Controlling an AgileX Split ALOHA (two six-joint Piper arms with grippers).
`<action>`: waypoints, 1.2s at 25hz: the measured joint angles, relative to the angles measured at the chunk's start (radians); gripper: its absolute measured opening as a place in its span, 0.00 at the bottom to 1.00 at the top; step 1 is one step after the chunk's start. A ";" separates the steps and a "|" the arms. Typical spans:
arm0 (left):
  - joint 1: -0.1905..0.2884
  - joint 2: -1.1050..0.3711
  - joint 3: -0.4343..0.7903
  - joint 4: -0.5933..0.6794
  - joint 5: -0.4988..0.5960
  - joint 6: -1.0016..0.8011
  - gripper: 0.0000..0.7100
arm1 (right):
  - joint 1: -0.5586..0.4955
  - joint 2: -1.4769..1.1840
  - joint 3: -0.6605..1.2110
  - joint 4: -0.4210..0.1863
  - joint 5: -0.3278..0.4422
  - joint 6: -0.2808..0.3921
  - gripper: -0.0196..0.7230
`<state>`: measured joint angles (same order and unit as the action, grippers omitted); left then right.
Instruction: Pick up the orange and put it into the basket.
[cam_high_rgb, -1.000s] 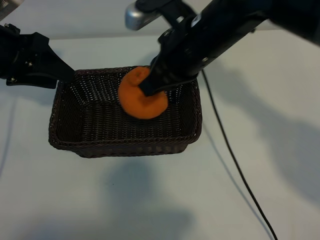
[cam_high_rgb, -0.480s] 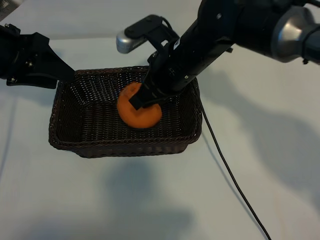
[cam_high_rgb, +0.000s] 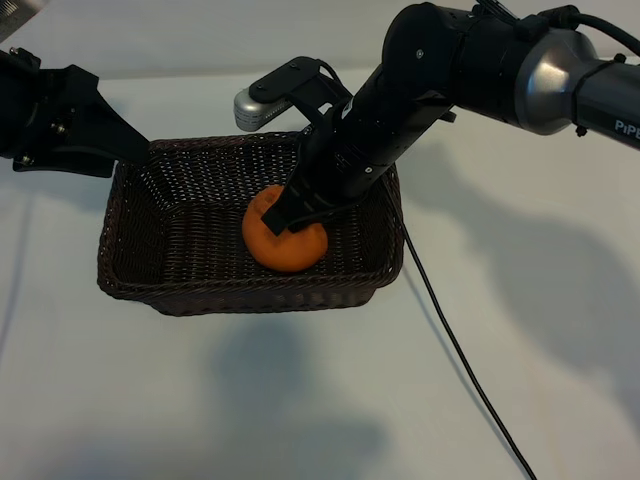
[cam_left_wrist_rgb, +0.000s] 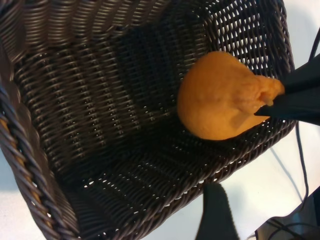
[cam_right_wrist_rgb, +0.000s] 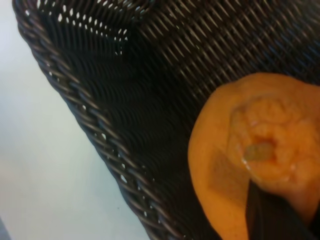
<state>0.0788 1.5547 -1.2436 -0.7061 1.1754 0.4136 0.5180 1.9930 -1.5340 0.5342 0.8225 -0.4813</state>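
1. Nearest, a black cable (cam_high_rgb: 465, 360) crosses the white table (cam_high_rgb: 300, 400).
2. Behind it, the orange (cam_high_rgb: 284, 240) sits inside the basket (cam_high_rgb: 250, 295), the right gripper (cam_high_rgb: 283, 215) clamped on its knob, hiding its top; the wrist view shows the puckered knob.
3. Farthest, the left gripper (cam_high_rgb: 120, 140) waits spread apart at the basket's corner.

Soft overhead light; diffuse tabletop shadows; blurred close-ups
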 joint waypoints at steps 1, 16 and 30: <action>0.000 0.000 0.000 0.000 0.000 0.000 0.74 | 0.000 0.000 0.000 0.000 0.000 -0.003 0.08; 0.000 0.000 0.000 0.000 0.000 0.000 0.74 | 0.000 0.000 0.000 0.003 0.008 -0.009 0.30; 0.000 0.000 0.000 0.000 0.000 0.000 0.74 | 0.000 -0.001 0.000 0.023 0.035 -0.001 0.68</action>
<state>0.0788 1.5547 -1.2436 -0.7061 1.1754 0.4136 0.5180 1.9921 -1.5340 0.5576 0.8577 -0.4823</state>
